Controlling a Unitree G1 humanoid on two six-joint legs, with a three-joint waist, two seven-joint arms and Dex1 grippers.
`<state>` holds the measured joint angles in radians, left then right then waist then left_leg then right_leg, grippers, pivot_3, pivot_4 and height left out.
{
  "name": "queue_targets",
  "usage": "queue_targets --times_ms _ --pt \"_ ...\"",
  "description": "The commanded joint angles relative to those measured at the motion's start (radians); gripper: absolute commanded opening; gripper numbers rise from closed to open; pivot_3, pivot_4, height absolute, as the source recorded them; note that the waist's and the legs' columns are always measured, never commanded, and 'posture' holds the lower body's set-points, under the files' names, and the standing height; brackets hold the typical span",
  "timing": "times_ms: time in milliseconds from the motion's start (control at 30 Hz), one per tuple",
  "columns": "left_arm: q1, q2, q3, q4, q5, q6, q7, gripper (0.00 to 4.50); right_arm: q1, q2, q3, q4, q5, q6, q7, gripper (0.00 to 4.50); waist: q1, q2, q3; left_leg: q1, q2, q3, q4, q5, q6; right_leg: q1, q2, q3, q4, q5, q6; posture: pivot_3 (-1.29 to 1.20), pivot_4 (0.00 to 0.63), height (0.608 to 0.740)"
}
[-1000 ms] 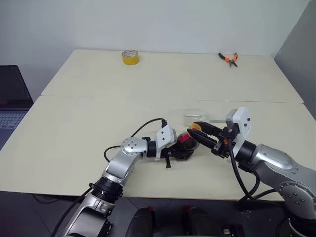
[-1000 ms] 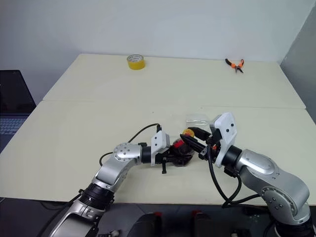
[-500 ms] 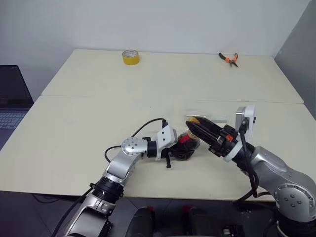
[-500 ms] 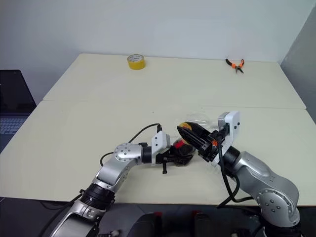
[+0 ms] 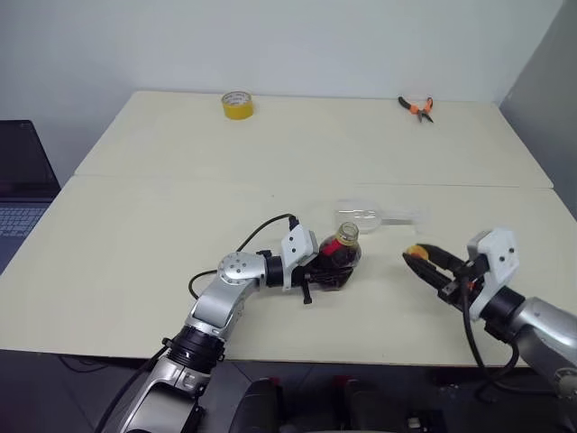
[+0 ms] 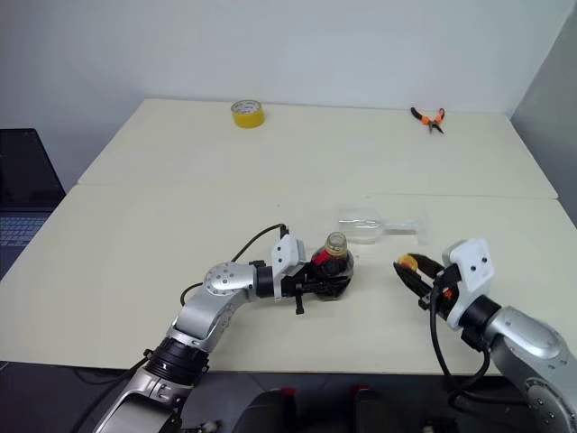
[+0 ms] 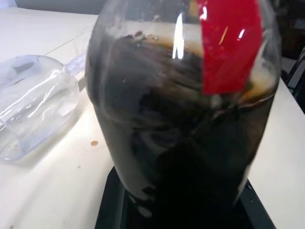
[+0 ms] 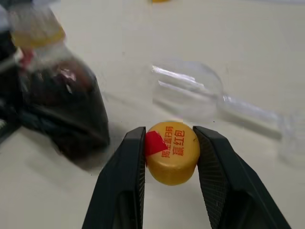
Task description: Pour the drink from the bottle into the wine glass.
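The left claw clamps the small squat clear plastic bottle, uncapped and upright on the pale worktop, its belly full of dark brown cola-like drink. The right claw, well apart, pinches the round yellow screw cap. Just behind the bottle, the clear stemmed wine glass lies on its side.

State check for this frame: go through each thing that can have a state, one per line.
bottle: upright, uncapped, held by the left tool
drink: all in the bottle
yellow cap: off, clamped in the right tool
wine glass: on its side, empty
tape roll: flat on table
pliers: lying at the far edge, untouched
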<state>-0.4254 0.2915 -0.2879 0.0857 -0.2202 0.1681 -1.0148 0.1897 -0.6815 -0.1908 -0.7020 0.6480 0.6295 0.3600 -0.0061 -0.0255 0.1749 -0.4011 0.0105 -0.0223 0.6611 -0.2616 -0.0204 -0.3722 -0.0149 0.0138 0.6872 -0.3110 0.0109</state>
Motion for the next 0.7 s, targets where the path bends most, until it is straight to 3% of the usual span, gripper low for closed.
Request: queue_targets --times_ms 33,300,533,700 --pt "-0.008 -0.006 0.004 -0.055 -0.022 -0.011 -0.008 0.74 0.018 0.016 0.096 0.092 -0.160 -0.114 0.030 1.24 0.000 0.000 0.000 0.000 0.000 0.000 0.000 0.000 0.000 0.000 0.000 0.000 0.000 0.000 0.000 0.00 0.150 0.740" --pt "-0.022 -0.004 -0.002 -0.056 -0.021 -0.012 -0.029 0.74 -0.055 0.160 0.115 0.367 -0.318 -0.275 -0.012 1.24 0.002 0.000 0.000 0.000 0.000 0.001 0.000 0.000 0.000 0.000 0.001 0.001 0.000 0.000 0.000 0.00 0.150 0.740" --pt "-0.020 -0.001 -0.001 -0.059 -0.018 -0.010 -0.034 0.74 -0.091 0.198 0.103 0.468 -0.359 -0.330 0.013 1.24 0.002 0.001 0.000 0.000 0.000 0.001 0.000 0.000 0.000 0.000 0.000 0.001 0.001 0.000 0.000 0.00 0.150 0.740" --pt "-0.017 0.000 0.002 -0.066 -0.019 -0.008 -0.030 0.74 -0.079 0.220 0.072 0.453 -0.310 -0.296 0.034 2.84 0.003 0.001 0.000 0.000 0.000 0.000 0.000 0.000 0.000 0.000 0.000 0.001 0.001 0.000 0.000 0.00 0.150 0.740"
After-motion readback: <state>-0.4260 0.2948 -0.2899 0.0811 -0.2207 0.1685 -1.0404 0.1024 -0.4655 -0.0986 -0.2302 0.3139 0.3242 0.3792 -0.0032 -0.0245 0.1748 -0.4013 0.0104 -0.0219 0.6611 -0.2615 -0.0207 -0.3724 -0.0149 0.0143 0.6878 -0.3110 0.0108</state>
